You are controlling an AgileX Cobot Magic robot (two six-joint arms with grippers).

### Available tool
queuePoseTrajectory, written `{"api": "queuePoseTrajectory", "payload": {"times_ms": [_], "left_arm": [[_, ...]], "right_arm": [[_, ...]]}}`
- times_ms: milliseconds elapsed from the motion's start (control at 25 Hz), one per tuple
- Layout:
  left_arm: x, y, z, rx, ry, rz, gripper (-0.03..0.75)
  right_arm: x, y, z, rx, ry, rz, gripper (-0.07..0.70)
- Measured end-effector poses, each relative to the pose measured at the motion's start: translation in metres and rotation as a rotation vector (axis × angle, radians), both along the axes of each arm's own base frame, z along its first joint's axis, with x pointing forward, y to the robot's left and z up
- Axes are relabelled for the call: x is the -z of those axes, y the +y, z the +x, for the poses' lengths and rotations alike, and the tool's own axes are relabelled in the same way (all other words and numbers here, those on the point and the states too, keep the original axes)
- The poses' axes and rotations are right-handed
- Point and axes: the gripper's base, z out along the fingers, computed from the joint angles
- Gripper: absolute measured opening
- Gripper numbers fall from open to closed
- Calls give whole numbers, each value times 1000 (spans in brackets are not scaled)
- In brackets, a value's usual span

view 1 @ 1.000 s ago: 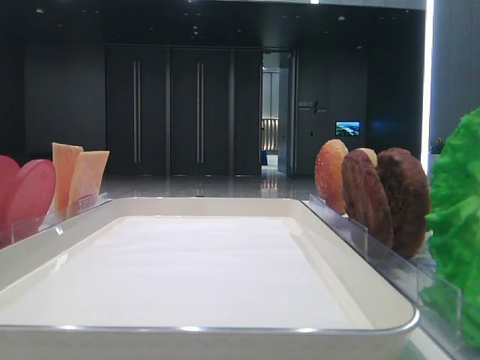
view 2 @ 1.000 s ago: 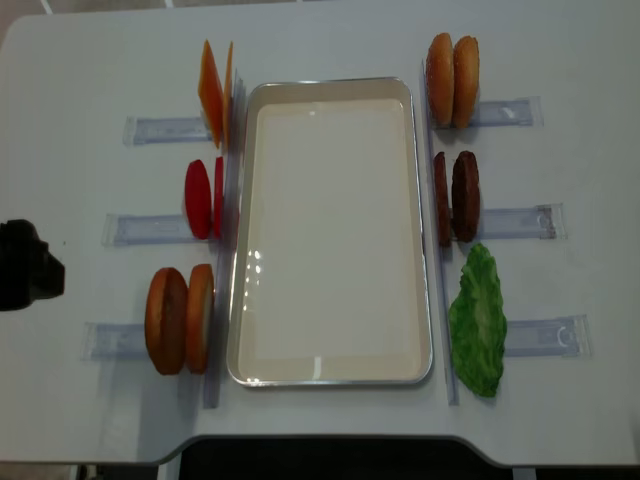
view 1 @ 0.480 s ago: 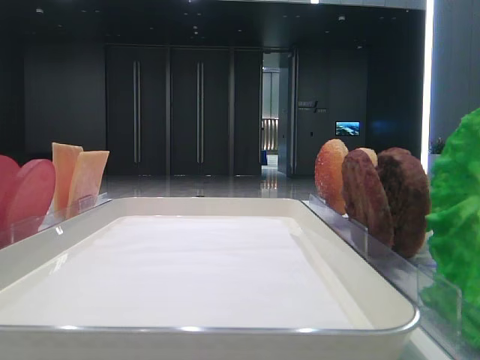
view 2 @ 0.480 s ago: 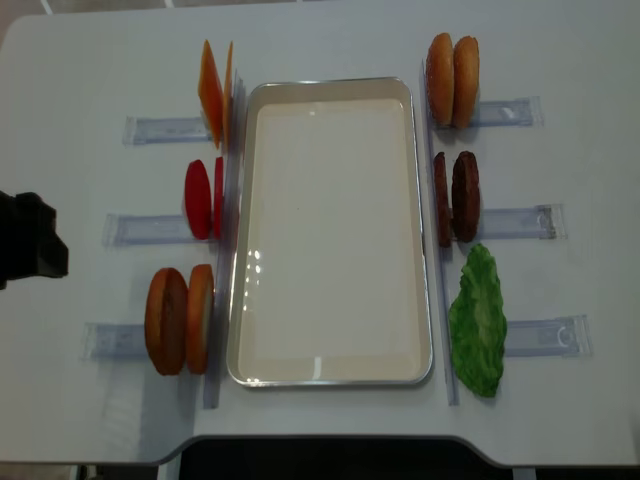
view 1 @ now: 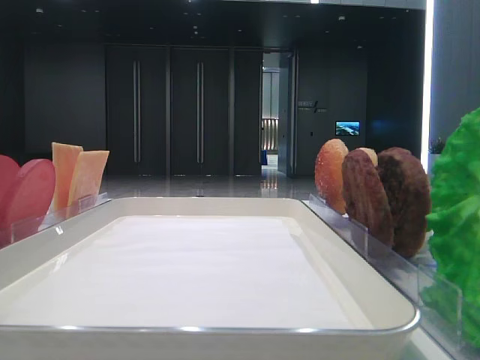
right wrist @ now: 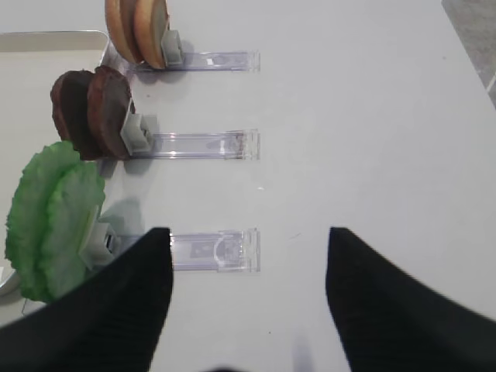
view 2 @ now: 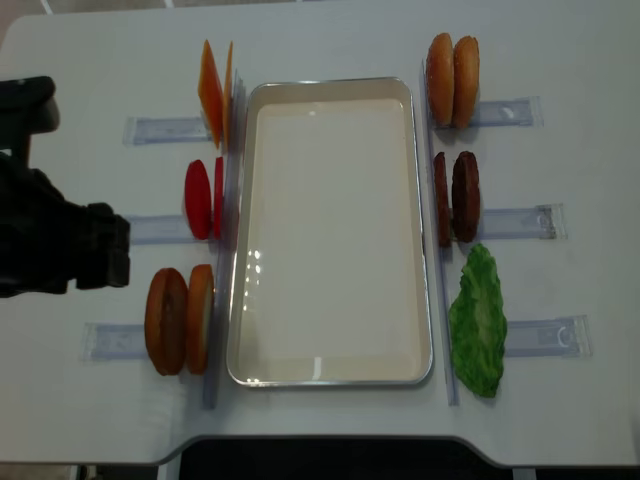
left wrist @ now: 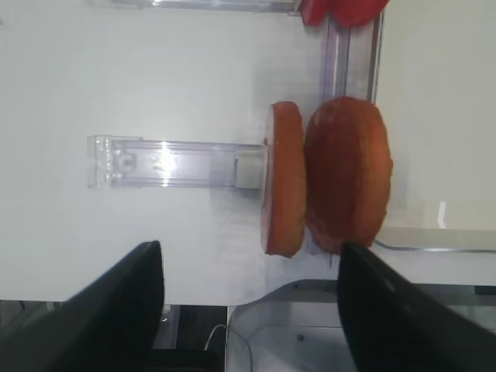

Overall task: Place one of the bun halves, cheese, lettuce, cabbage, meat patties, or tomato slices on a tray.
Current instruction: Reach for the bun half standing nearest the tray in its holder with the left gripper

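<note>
White table [view 2: 330,40] under everything. Clear acrylic holders [view 2: 165,129] in rows along both sides, each a flat strip. Behind, dark hall: tall dark doors [view 1: 169,112], open doorway [view 1: 271,112] lit inside, small lit screen [view 1: 347,128] on wall.

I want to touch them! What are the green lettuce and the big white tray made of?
The lettuce looks like shiny molded plastic: even bright green, stiff ruffles standing upright. The tray looks like glossy white plastic or enamel with a mirror-like metal rim; I can't tell which.
</note>
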Motion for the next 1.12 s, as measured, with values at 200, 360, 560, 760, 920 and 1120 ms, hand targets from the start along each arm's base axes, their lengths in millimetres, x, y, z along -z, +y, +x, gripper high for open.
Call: {"api": "queuePoseTrajectory", "payload": {"times_ms": [200,360,560,760,920,1120], "left_arm": [[12,-27,6,12,13,9,536],[22,-42,12,15,17,6,534],[35,-57,18,20,37,9,535],[46,-66,23,32,60,20,535],[54,-70,27,31,78,31,535],[61,-72,30,30,103,48,535]], "right_arm": [[0,0,0,0,0,0,416],[0,0,0,0,0,0,416],[0,0,0,0,0,0,416],[0,0,0,0,0,0,416],[0,0,0,0,0,0,416],[0,0,0,0,0,0,416]]}}
